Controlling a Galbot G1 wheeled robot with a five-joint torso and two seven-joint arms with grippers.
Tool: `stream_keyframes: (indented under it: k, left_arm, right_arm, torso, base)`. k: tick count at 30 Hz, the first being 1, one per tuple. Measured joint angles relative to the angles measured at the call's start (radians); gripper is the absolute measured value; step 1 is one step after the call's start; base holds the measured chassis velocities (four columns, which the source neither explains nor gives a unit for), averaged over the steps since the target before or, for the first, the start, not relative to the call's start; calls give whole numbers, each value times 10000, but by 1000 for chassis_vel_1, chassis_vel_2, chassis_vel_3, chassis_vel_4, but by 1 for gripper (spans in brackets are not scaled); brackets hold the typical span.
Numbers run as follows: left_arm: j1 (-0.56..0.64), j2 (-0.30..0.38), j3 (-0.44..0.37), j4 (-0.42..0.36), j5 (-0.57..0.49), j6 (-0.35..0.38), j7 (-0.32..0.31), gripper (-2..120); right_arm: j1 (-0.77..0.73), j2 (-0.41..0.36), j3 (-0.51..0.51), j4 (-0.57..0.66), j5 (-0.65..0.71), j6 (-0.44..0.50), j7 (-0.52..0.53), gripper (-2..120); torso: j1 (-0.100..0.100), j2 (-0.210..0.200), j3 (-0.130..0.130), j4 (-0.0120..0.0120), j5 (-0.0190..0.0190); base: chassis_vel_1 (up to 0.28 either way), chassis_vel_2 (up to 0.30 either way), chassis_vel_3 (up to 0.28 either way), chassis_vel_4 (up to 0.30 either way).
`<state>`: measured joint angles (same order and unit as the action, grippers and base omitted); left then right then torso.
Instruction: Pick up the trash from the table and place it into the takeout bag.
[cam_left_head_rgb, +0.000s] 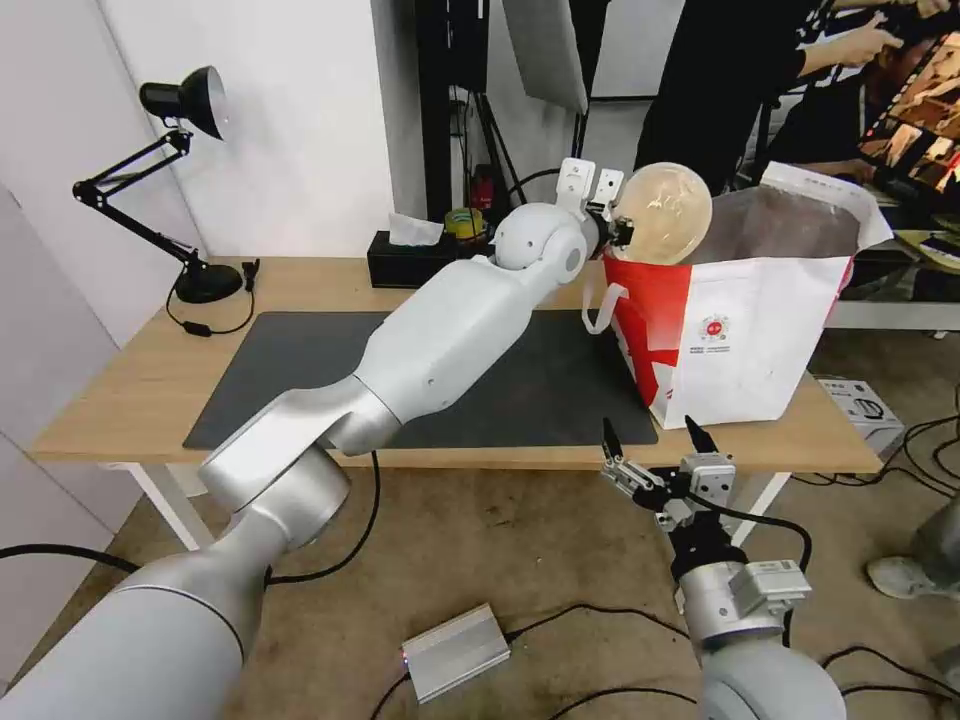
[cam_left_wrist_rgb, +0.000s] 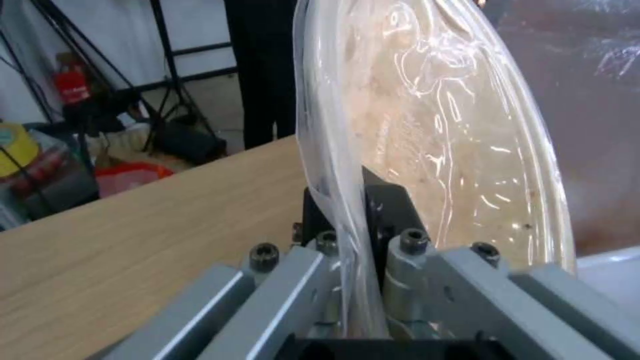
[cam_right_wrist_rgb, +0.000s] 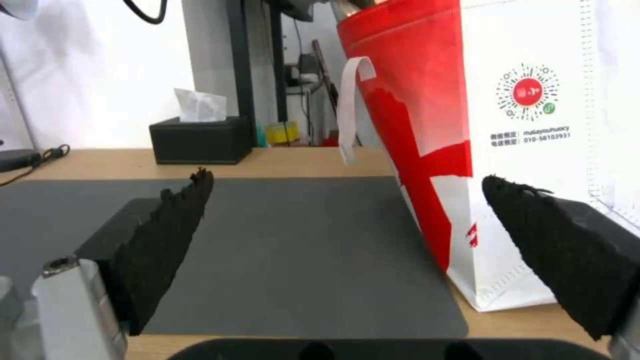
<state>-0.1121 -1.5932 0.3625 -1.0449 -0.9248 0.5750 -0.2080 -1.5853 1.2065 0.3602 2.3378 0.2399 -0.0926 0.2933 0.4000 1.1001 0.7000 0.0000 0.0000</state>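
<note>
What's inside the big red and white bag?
The takeout bag stands on the table, showing silver foil lining near its top. Its walls hide anything deeper down. The left claw holds the shallow beige bowl tipped on edge at its rim.

The head camera looked down over the long light-wood table (cam_left_head_rgb: 130, 400). The left wrist camera sat hard behind its clamped jaws; the right one peered between its spread jaws, sharing the white-and-red takeout bag (cam_right_wrist_rgb: 533, 150).
</note>
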Motion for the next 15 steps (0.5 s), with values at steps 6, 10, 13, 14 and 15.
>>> stream_keyframes:
  k: [6, 10, 13, 14, 15]
  left_arm:
    - [-11, 4, -40, -5, 144, 140, 72, 11]
    - [-39, 5, -46, -68, 153, 152, 103, 22]
    - [-55, 4, -56, -79, 152, 152, 106, 32]
    - [-62, 4, -77, -82, 151, 152, 106, 37]
    - [-64, 5, -88, -84, 150, 152, 106, 40]
  right_arm:
    - [23, 9, -3, -45, -5, 6, 2, 100]
    - [36, 9, -26, -78, -7, 7, 2, 100]
    - [32, 2, -37, -83, -10, 8, 2, 100]
    - [28, -5, -39, -89, -12, 8, 2, 100]
    - [28, -6, -38, -91, -13, 8, 2, 100]
  torso:
    - [0, 0, 0, 0, 0]
    - [1, 0, 0, 0, 0]
    - [0, 0, 0, -1, 0]
    - [0, 0, 0, 0, 0]
    - [1, 0, 0, 0, 0]
  base:
    - [0, 0, 0, 0]
    - [0, 0, 0, 0]
    - [0, 0, 0, 0]
    - [0, 0, 0, 0]
    - [0, 0, 0, 0]
